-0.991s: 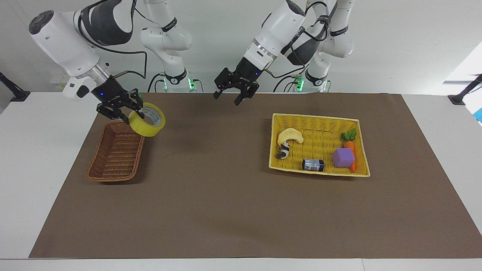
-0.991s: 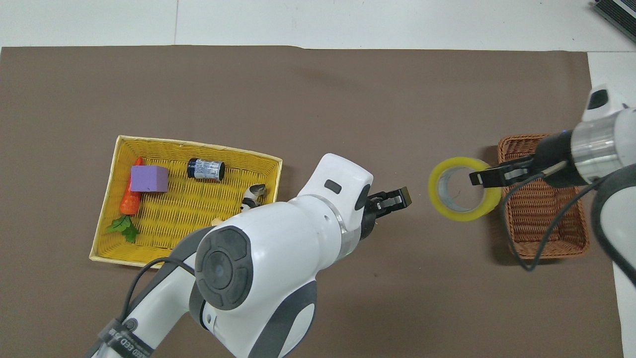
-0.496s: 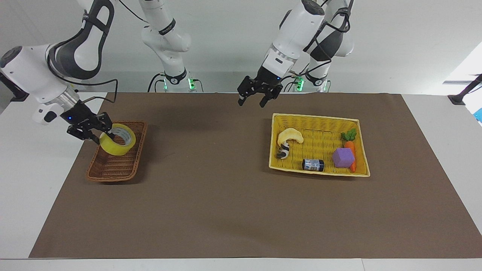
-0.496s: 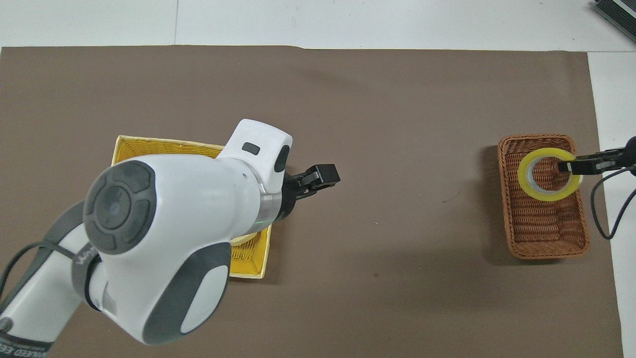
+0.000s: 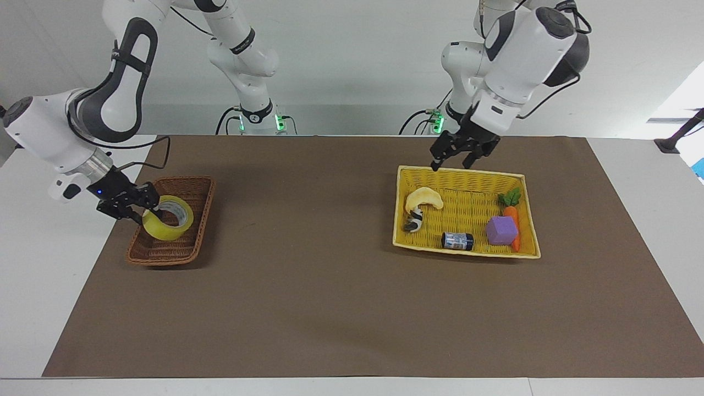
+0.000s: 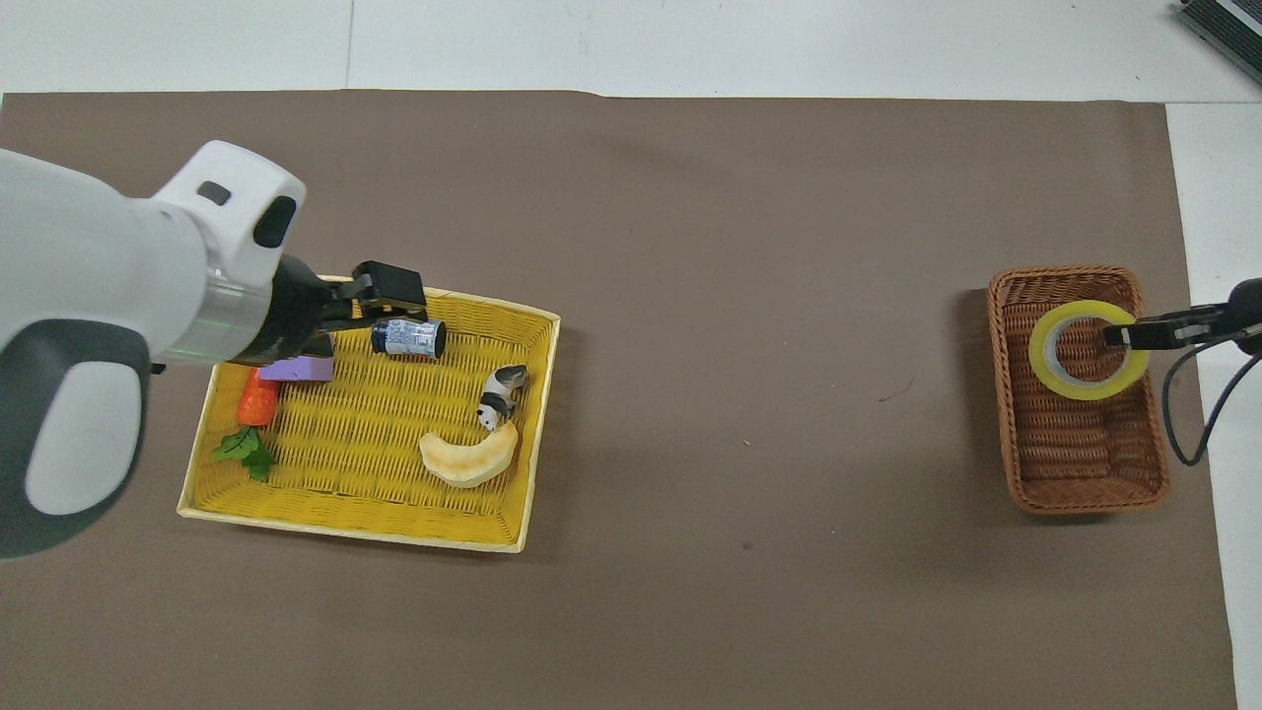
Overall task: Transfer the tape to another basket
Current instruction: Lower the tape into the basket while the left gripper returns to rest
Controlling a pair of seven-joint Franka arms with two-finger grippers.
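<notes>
1. The tape (image 5: 168, 218) (image 6: 1087, 350), a thick yellowish roll with a pale inner ring, is held tilted in the air over the brown wicker basket (image 5: 171, 245) (image 6: 1079, 479), above the half of it that lies farther from the robots.
2. The right gripper (image 5: 142, 210) (image 6: 1124, 335) pinches the roll's wall, one finger in the hole and the other outside.
3. The brown wicker basket stands on the mat at the right arm's end of the table.
4. The left gripper (image 5: 454, 160) (image 6: 387, 301) hangs in the air over the yellow tray basket (image 5: 466, 170) (image 6: 365, 527), its fingers spread and holding nothing.
5. The yellow tray basket lies toward the left arm's end, well apart from the wicker one. In it are a pale crescent toy (image 5: 423, 198) (image 6: 469, 458), a small panda figure (image 5: 413, 221) (image 6: 500, 385), a dark labelled can (image 5: 457, 240) (image 6: 408, 336) on its side, a purple block (image 5: 501, 230) (image 6: 297, 369) and a toy carrot (image 5: 511, 211) (image 6: 252, 418) with green leaves.
6. A brown mat (image 5: 308, 286) (image 6: 749, 247) covers most of the white table (image 5: 49, 286) (image 6: 690, 44); bare white shows at both ends and along the edges.
7. A plain pale wall rises above the arm bases, where green lights glow; black stands sit at the table's two corners nearest the robots.
</notes>
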